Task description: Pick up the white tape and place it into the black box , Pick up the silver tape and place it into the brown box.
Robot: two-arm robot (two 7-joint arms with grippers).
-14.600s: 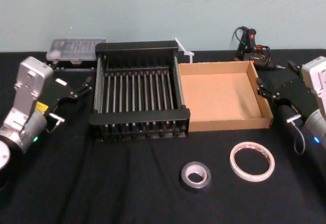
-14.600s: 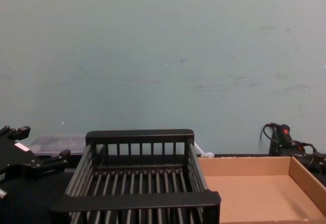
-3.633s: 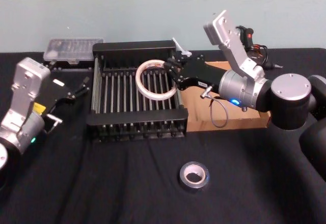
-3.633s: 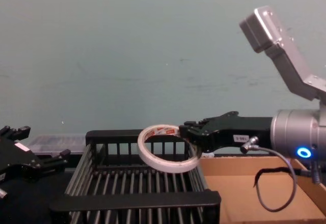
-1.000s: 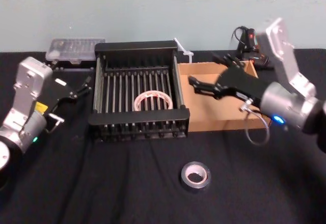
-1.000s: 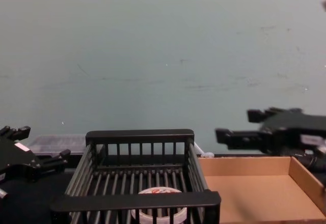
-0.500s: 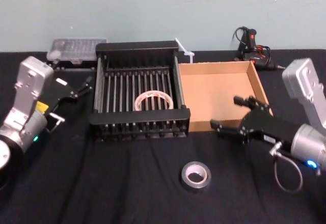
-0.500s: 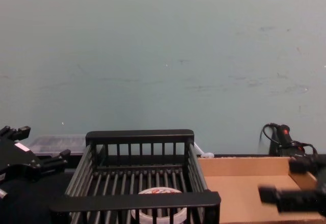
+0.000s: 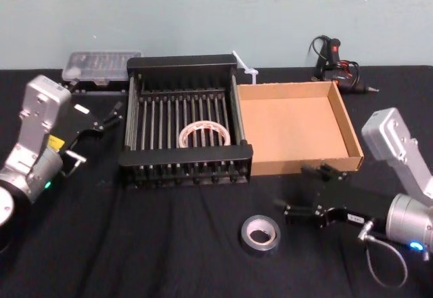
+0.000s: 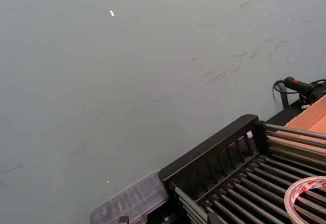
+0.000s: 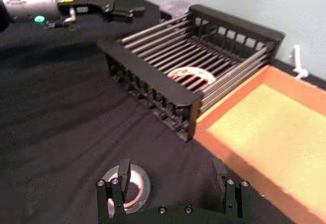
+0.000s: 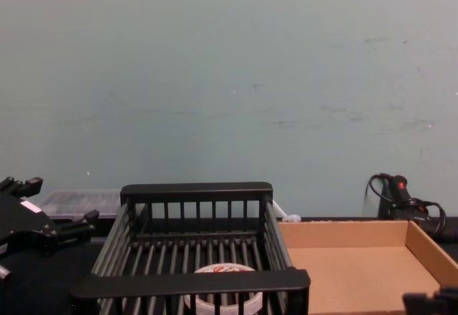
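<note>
The white tape [image 9: 203, 134], a pale roll with red print on its inner core, lies flat on the slatted bottom of the black box [image 9: 186, 156], a black plastic crate with barred sides and thick solid rims. It sits toward the crate's near wall, a little right of middle. The silver tape [image 9: 260, 234], a dark grey-silver roll with a whitish centre, lies flat on the black cloth-covered counter [image 9: 149, 250], in front of the spot where crate and tray meet and apart from both. The brown box [image 9: 291, 125], a shallow tan cardboard tray with low walls, stands just beside the crate's right side.

The right gripper [image 9: 299, 191] hangs well above the counter just to the right of the silver tape, in front of the tray's near wall. Its black fingers are spread wide with nothing between them. In the right wrist view one finger overlaps the roll's edge; it does not touch it. The left gripper [image 9: 107, 116] is parked to the left of the crate, fingers apart and empty, pointing toward the crate's left wall. Behind the crate's left corner lies a clear plastic case [image 9: 101, 64].
</note>
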